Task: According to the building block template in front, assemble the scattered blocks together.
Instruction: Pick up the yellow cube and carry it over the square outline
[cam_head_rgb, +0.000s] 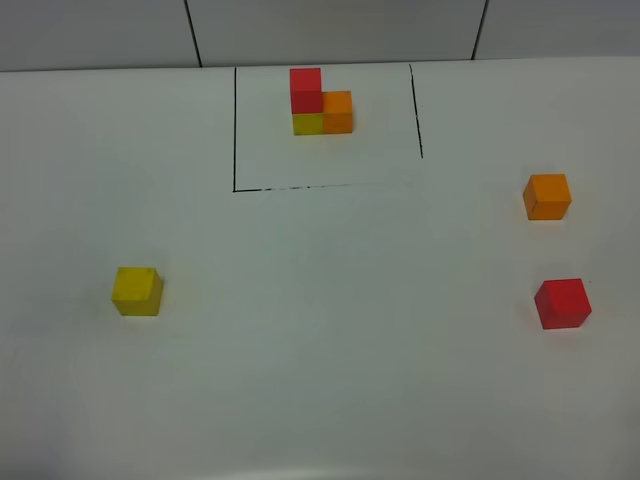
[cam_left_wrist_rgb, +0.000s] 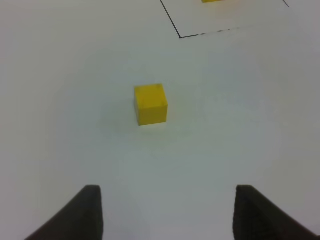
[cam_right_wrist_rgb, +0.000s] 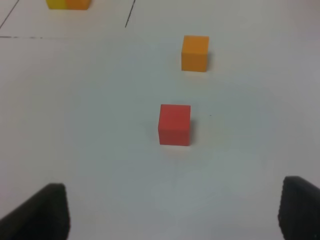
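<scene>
The building block template (cam_head_rgb: 320, 103) stands at the back middle inside a thin black outline (cam_head_rgb: 235, 130): red cube atop yellow, orange alongside. A loose yellow cube (cam_head_rgb: 137, 291) lies at the left, a loose orange cube (cam_head_rgb: 547, 196) at the right, and a loose red cube (cam_head_rgb: 562, 303) nearer the front right. No gripper shows in the exterior view. My left gripper (cam_left_wrist_rgb: 167, 212) is open and empty, short of the yellow cube (cam_left_wrist_rgb: 150, 104). My right gripper (cam_right_wrist_rgb: 172, 212) is open and empty, short of the red cube (cam_right_wrist_rgb: 174, 124), with the orange cube (cam_right_wrist_rgb: 195, 53) beyond.
The white table (cam_head_rgb: 330, 380) carries only these blocks. Its back edge meets a grey wall (cam_head_rgb: 330, 30) behind the outline. The outline's corner (cam_left_wrist_rgb: 181, 36) shows in the left wrist view, and the template's base (cam_right_wrist_rgb: 68, 4) shows in the right wrist view.
</scene>
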